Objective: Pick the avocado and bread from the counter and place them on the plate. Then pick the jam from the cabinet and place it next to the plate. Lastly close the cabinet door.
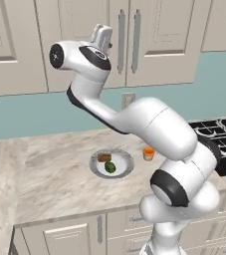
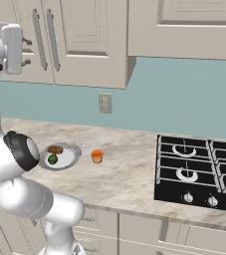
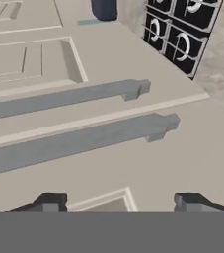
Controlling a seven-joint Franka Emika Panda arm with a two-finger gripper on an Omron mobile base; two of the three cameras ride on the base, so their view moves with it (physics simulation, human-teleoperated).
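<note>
Up at the cabinet (image 1: 134, 45) front, the end effector (image 3: 118, 201) sits raised and close to the two panel doors, both of which look shut. Hand view: two dark fingertips (image 3: 49, 201) spread wide apart, nothing between them, so it's open and holding nothing. Straight ahead of the fingertips are the two silver handles (image 3: 79, 138), running side by side across the door faces. Left base view puts the end effector just left of those handles, against the left door. Right base view shows the same: hand up high at the left edge, next to the handles.

On the worktop (image 1: 55, 174) below:
- plate (image 1: 126, 164), grey rim and white centre, near the middle of the marble.
- bread (image 1: 103, 157) lies on the plate, toward its back-left.
- avocado (image 1: 110, 167) lies on the plate too, just in front of the bread; the two are close, can't tell if touching.
- jam (image 1: 149, 153) stands upright on the worktop just beside the plate, on the stove side, with a small gap between them.

Black gas stove (image 2: 199, 172) is set into the worktop further right, well apart from the plate. Wall outlet (image 2: 105, 103) sits on the teal backsplash above the jam.
</note>
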